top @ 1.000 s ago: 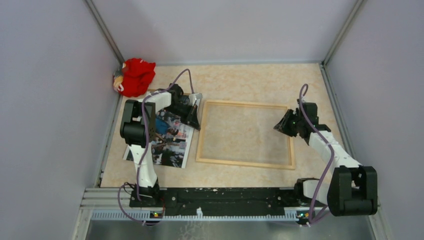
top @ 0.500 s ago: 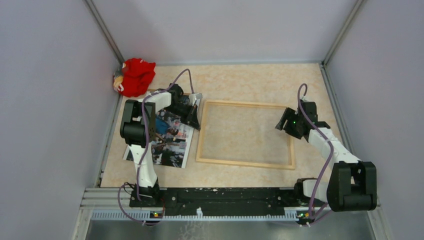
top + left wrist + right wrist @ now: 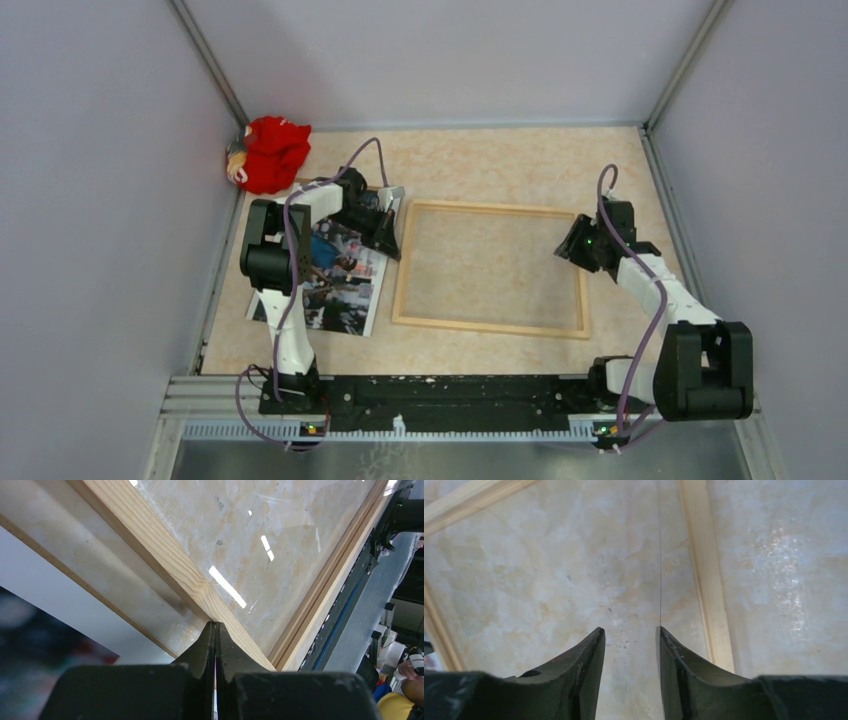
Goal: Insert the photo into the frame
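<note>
Lying flat, the thin rectangular frame (image 3: 489, 327) shows pale, straight-grained wood.

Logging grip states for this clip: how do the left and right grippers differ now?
The left gripper is shut; the right gripper is open. The left gripper sits at the frame's left rail, beside the photo; the right gripper by its right rail. Both hang low at the frame.
</note>
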You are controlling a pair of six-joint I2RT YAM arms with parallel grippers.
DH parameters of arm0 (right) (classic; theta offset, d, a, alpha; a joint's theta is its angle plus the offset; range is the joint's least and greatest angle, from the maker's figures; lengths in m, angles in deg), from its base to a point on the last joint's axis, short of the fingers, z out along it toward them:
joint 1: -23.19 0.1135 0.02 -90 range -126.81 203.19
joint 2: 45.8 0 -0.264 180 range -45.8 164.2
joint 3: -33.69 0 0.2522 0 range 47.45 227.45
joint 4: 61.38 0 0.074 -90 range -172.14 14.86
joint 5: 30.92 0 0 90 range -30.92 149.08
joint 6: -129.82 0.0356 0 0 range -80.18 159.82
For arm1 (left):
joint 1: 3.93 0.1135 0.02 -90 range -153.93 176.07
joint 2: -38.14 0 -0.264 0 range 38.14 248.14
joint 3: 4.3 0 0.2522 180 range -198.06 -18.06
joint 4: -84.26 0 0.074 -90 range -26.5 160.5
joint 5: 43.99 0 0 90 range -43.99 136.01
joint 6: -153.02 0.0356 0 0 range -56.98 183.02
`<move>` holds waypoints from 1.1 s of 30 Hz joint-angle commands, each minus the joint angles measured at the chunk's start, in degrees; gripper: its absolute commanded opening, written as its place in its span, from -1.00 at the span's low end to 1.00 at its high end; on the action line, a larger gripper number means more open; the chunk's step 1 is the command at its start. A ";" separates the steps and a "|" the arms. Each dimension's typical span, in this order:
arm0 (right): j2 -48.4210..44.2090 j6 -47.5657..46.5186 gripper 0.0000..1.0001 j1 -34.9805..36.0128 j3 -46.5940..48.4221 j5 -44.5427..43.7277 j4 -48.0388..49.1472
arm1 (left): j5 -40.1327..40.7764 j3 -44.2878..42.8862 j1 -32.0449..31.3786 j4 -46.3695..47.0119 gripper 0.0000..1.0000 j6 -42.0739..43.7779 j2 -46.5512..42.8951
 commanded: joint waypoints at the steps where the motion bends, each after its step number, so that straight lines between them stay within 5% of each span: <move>1: -2.80 4.06 -0.27 -0.26 -0.11 7.05 4.56 | 1.25 0.07 -0.64 0.76 -1.00 0.72 0.05; 9: -9.96 10.94 -1.00 -1.74 0.25 15.22 7.00 | 1.35 -0.55 -0.64 0.48 -1.00 1.06 0.72; 13: -10.33 16.34 -1.00 -5.18 -0.93 25.65 11.41 | 1.49 -0.66 -0.64 0.47 -1.00 1.08 0.85; 19: -10.42 33.21 -1.00 -7.94 -6.10 39.64 33.40 | 1.75 -0.36 -0.64 0.47 -1.00 1.37 0.70; 33: -8.98 46.66 -1.00 -7.80 -9.83 44.49 49.11 | 1.68 -0.37 -0.64 0.15 -1.00 1.97 0.51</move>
